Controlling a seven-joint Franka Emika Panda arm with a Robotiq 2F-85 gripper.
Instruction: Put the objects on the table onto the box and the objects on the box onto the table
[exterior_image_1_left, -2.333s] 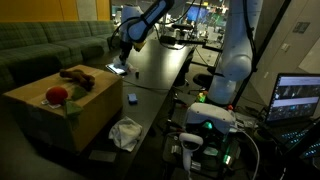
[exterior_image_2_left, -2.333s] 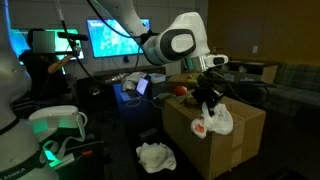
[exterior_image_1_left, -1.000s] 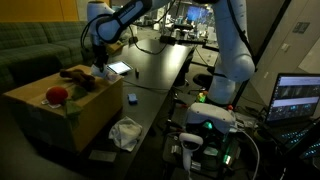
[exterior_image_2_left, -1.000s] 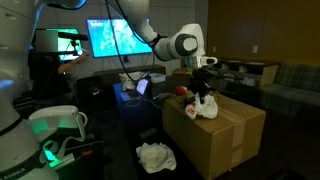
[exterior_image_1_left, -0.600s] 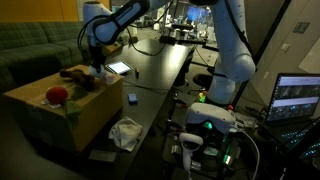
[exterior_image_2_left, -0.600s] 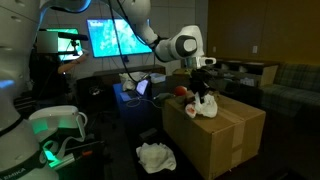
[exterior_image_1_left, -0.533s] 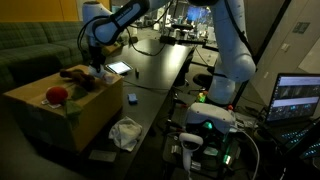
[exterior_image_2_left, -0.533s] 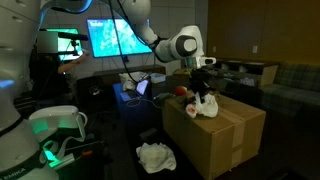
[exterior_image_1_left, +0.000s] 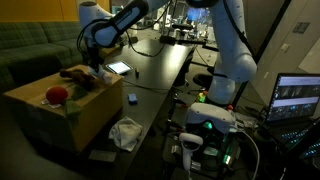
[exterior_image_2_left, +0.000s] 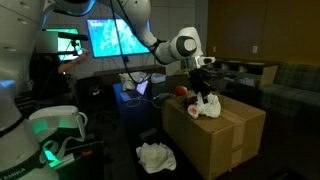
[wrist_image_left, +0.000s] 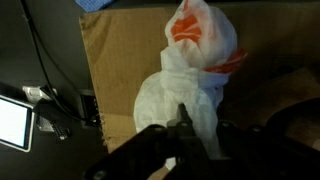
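White plastic bag with orange markings lies on top of the tan cardboard box, which stands on the black table. The gripper hangs directly above the bag; whether its jaws clench it or stand free cannot be told.

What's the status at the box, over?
Gripper right over white bag, jaws unclear. Bag sitting on box top. Red object and brown toy also on box, not yet moved.
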